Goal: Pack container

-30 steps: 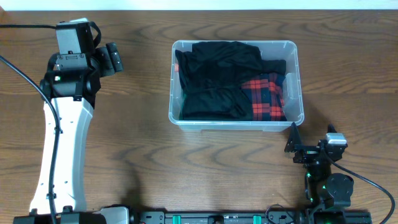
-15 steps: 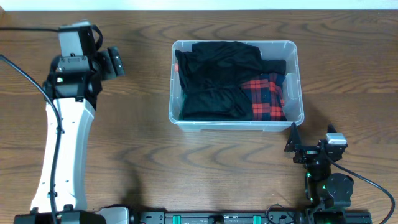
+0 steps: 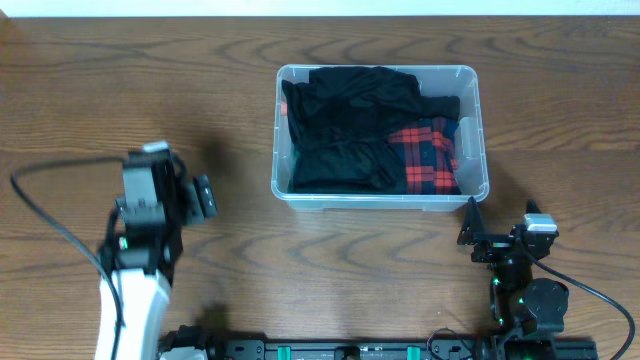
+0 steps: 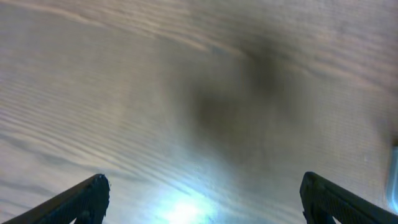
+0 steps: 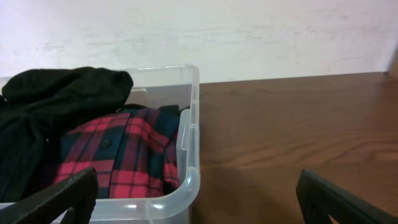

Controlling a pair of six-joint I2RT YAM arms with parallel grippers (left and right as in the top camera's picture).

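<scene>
The container (image 3: pixel 378 202) is sitting in the middle of the table (image 3: pixel 300 270), toward the back. Black clothes (image 3: pixel 345 120) & a red checked shirt (image 3: pixel 430 155) are lying inside it. The left jaws are hanging wide open over bare wood, left of the container, w/ nothing between them. The right jaws are gaping wide & empty too, near the container's front right corner.

Lab setup, wooden table (image 3: pixel 380 270), bare white wall (image 5: pixel 249 31)

Glossy clear plastic container (image 3: pixel 380 199), matt cloth (image 3: pixel 345 120), apparently smooth wooden table (image 3: pixel 200 90).
</scene>
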